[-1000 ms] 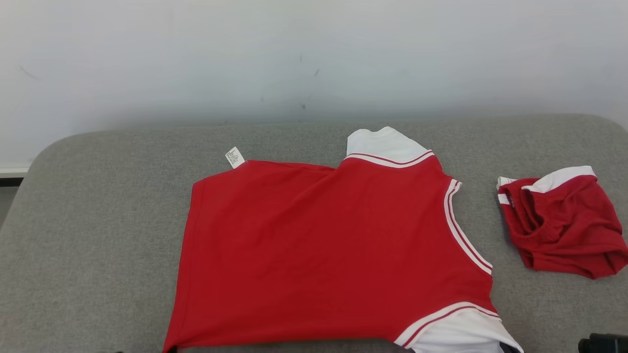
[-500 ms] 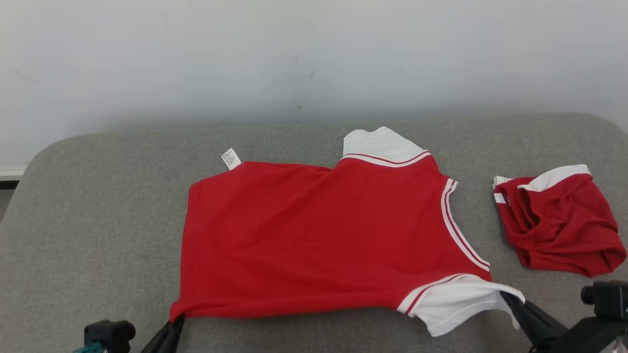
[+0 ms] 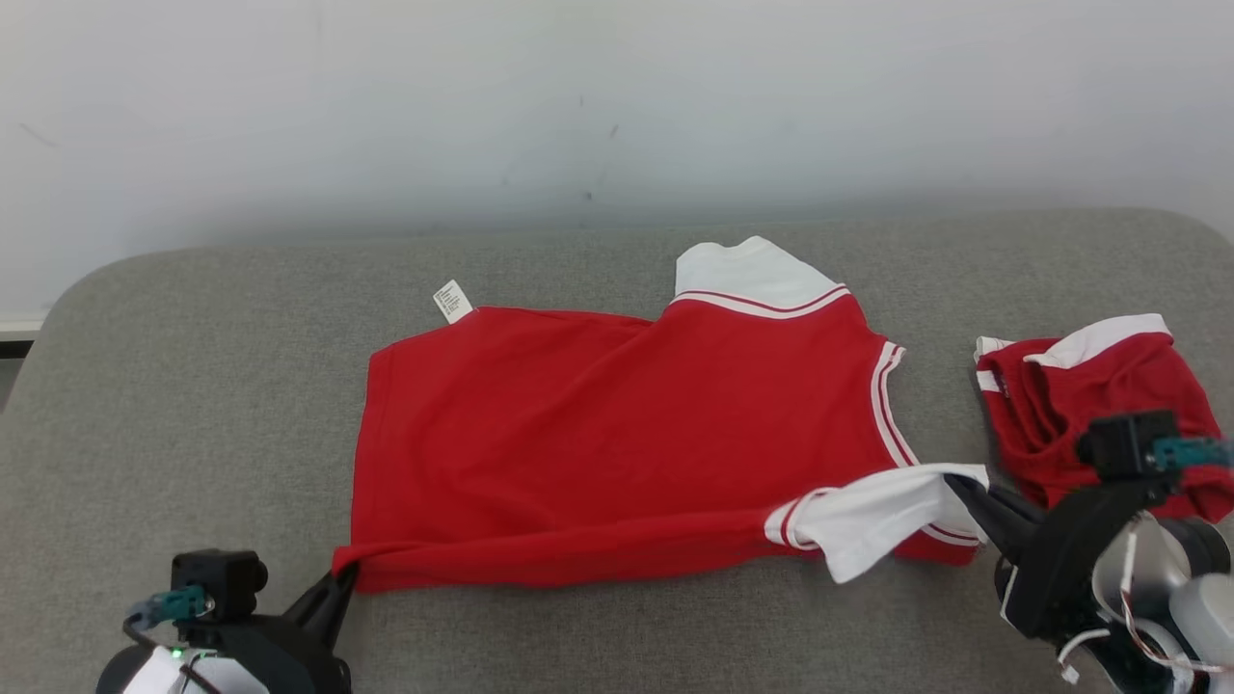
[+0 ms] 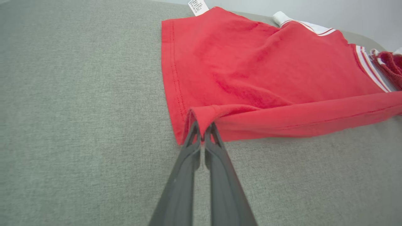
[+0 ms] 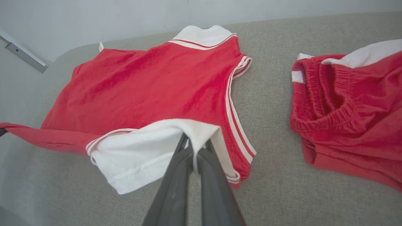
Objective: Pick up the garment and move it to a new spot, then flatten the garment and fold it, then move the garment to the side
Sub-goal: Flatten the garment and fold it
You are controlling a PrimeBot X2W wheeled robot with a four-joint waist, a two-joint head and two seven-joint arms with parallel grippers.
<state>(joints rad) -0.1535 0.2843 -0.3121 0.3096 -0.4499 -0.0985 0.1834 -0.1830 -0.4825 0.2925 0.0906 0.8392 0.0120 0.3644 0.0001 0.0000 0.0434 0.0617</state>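
The garment (image 3: 617,434) is a red shirt with white sleeves and striped trim, lying on a grey cushioned surface (image 3: 193,405). My left gripper (image 3: 339,578) is shut on the shirt's near left hem corner, lifted into a fold; the left wrist view shows the same pinch (image 4: 202,127) on the garment (image 4: 251,72). My right gripper (image 3: 959,487) is shut on the near white sleeve (image 3: 877,516), raised and drawn back over the red body. The right wrist view has its fingers (image 5: 194,147) clamped on that sleeve (image 5: 147,150). The near edge is rolled up between both grips.
A crumpled pair of red shorts (image 3: 1089,405) with white trim lies to the right, just beyond my right arm; it appears as the red shorts (image 5: 348,110) in the right wrist view. A pale wall (image 3: 617,106) runs behind. The surface's rounded corner (image 3: 77,299) is at far left.
Both grippers have come up into the picture and carried the shirt's near edge away from me, rolling it over the body. The white sleeve now lies lifted over the red.
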